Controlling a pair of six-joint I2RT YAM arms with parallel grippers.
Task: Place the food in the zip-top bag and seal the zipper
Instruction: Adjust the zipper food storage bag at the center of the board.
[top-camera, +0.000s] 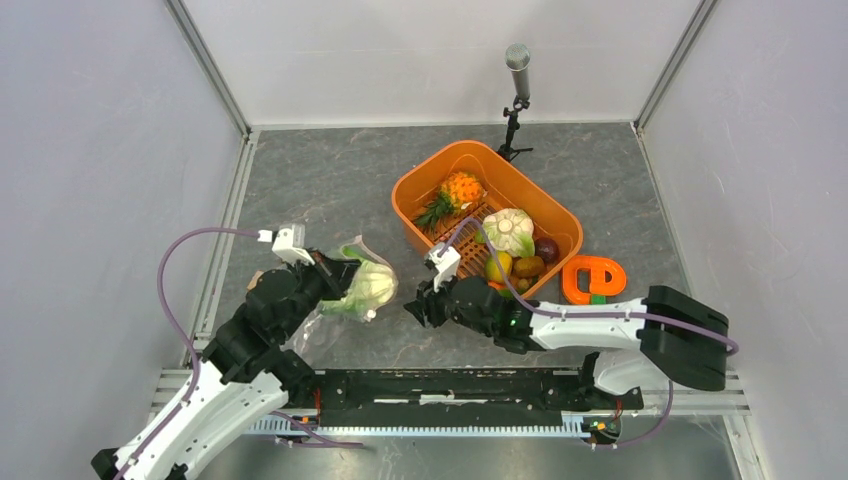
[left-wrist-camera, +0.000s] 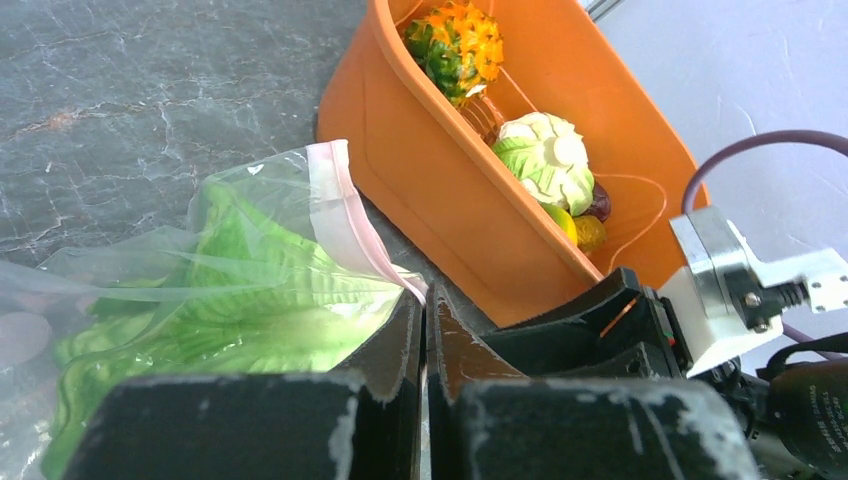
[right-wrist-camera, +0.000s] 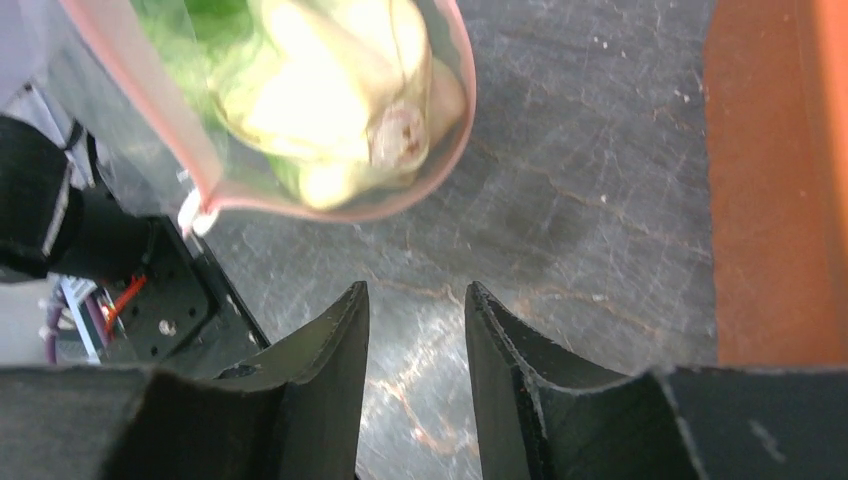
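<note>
The clear zip-top bag (top-camera: 350, 290) lies left of centre with the green-white cabbage (top-camera: 372, 285) inside it. My left gripper (top-camera: 338, 270) is shut on the corner of the bag's mouth. In the left wrist view its tips (left-wrist-camera: 425, 300) pinch the end of the pink zipper (left-wrist-camera: 345, 210), with the cabbage (left-wrist-camera: 250, 285) behind the plastic. My right gripper (top-camera: 412, 308) hovers just right of the bag. Its jaws (right-wrist-camera: 415, 300) stand apart over bare table, nothing between them. The bag's open mouth (right-wrist-camera: 440, 160) faces it, showing the cabbage (right-wrist-camera: 330, 90). The pineapple (top-camera: 460, 190), cauliflower (top-camera: 510, 230), mango (top-camera: 498, 266) and purple fruit (top-camera: 547, 248) lie in the basket.
The orange slotted basket (top-camera: 420, 190) stands at centre right, close to my right arm; its wall (right-wrist-camera: 775, 180) fills the right wrist view's right side. An orange ring-shaped piece (top-camera: 592, 278) lies beside it. A microphone stand (top-camera: 517, 90) rises at the back. White walls enclose the table.
</note>
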